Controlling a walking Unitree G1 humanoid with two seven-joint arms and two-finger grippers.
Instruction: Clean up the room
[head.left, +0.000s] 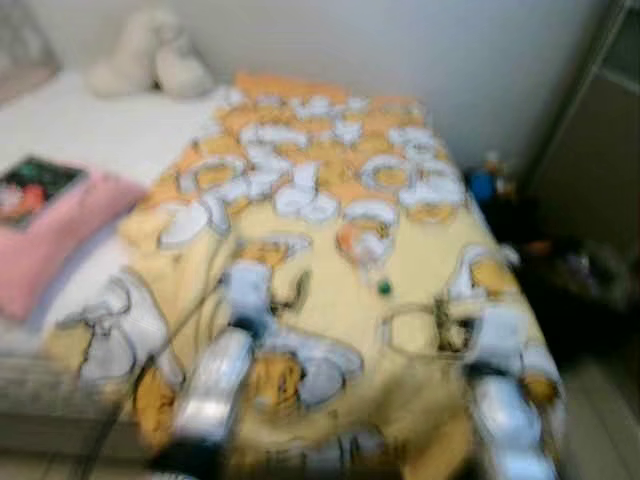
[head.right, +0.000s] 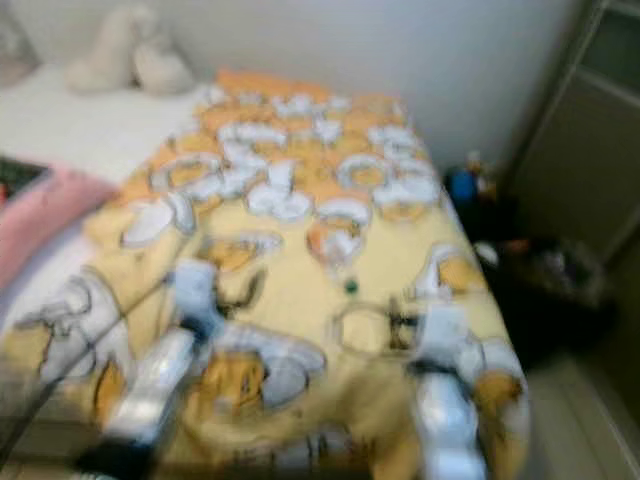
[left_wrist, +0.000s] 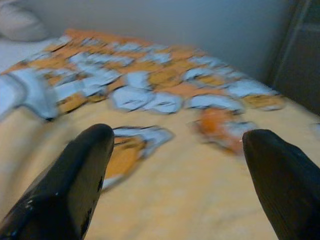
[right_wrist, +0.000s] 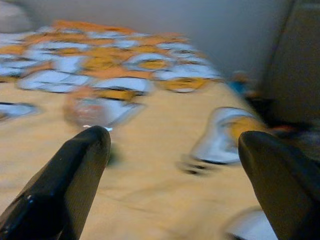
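a: quick pass, left to right. what's out on the left?

b: pink pillow (head.left: 45, 235) with a dark book-like thing (head.left: 35, 185) on it, well off to the left of the left gripper (left_wrist: 175, 150). pale plush toy (head.left: 150, 55) far beyond it, by the wall. all blurry, looks like the camera is moving.

a: grippers?

b: left gripper's fingers are spread wide, holding nothing, low over the yellow patterned blanket (head.left: 330, 250). right gripper (right_wrist: 175, 150) the same: spread wide, empty, over the blanket's right part.

a: the thing to tidy?

b: my guess is the clear plastic bottle with an orange label, lying on the blanket, ahead of both grippers. small green speck (head.left: 384, 288) ahead, between them; that's its cap.

a: tips for the step?

b: i'd wait for the view to settle, then pinch the bottle with one gripper and lift it off the blanket.

a: room on the right?

b: dark clutter (head.left: 560, 270) on the floor past the right gripper, something blue (head.left: 485, 183) by the wall, dark cabinet (head.left: 590, 150) beyond.
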